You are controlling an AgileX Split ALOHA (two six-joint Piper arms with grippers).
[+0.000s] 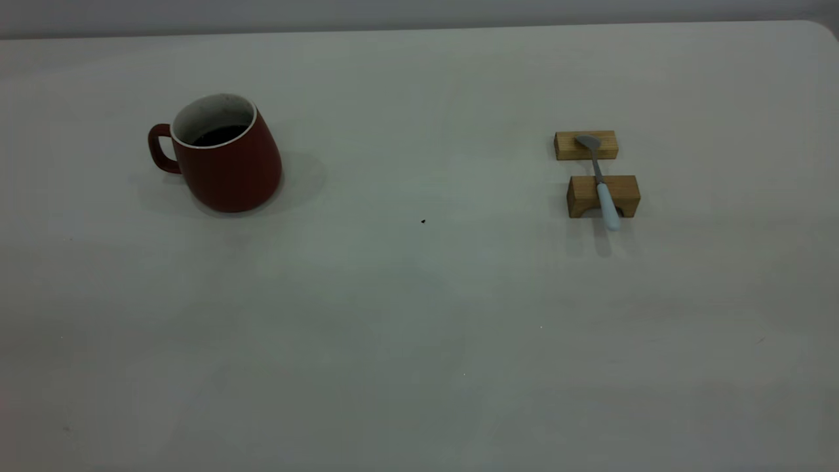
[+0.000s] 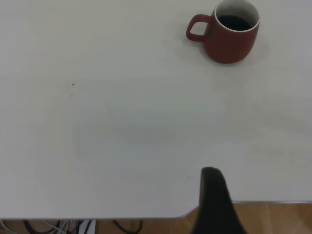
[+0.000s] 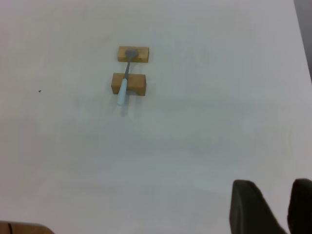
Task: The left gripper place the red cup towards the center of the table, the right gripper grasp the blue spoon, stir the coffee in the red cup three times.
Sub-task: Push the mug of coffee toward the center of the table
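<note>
The table (image 1: 419,341) is the landmark for everything here: a broad off-white top with one tiny dark speck (image 1: 423,221) near its middle. The red cup (image 1: 226,157) stands upright well toward the table's left side, far from that speck, handle turned outward and the coffee (image 1: 219,135) dark inside its white wall. Toward the table's right side two tan wooden blocks (image 1: 602,174) sit one behind the other, and the blue spoon (image 1: 601,183) lies bridged across them, bowl on the far block, pale handle jutting past the near one.

No step has been started, as I read it; the cup has yet to be brought toward the centre. The left gripper (image 2: 214,204) hangs back at the table's near edge, well apart from the cup, with only one dark finger in view, so I cannot tell how wide it stands. The right gripper (image 3: 275,207) also sits back at the table's edge, its two fingers parted with a gap between, holding nothing.

The next move seems to be the left arm's: reach to the cup and grip it firmly (the liquid argues for keeping it level).
</note>
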